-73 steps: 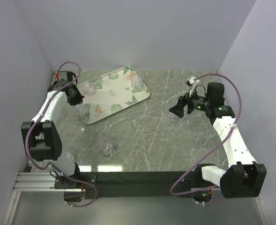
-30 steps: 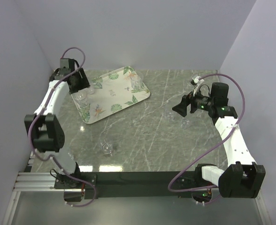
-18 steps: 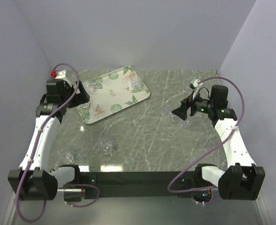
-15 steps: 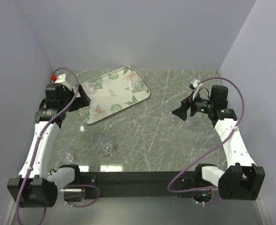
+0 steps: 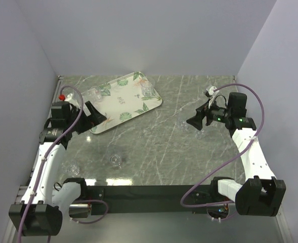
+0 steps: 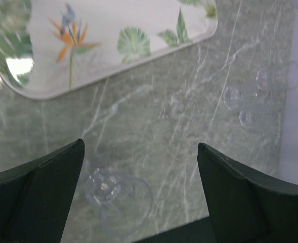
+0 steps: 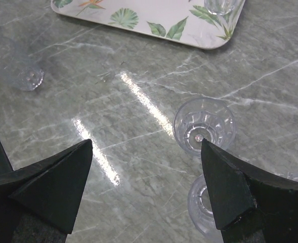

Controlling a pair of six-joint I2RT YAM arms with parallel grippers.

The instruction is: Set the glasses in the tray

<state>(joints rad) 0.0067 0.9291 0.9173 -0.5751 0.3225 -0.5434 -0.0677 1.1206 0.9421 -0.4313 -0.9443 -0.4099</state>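
Pulling back from the tray's [image 5: 122,99] far left end since 1 second ago, the left gripper [image 5: 97,116] is hanging by its near left corner, jaws spread wide and empty. We are seeing glasses [image 5: 94,94] standing at that tray's left end and 1 at its right corner; others are sitting loose on the marble table [image 5: 154,152], 2 beside the right gripper [image 5: 192,121], also gaping, empty.

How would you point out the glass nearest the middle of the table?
Find the leaf-printed tray at the far left of the marble table. Come toward the near edge: the glass sits alone mid-table, while other glasses sit in the tray or at the sides.
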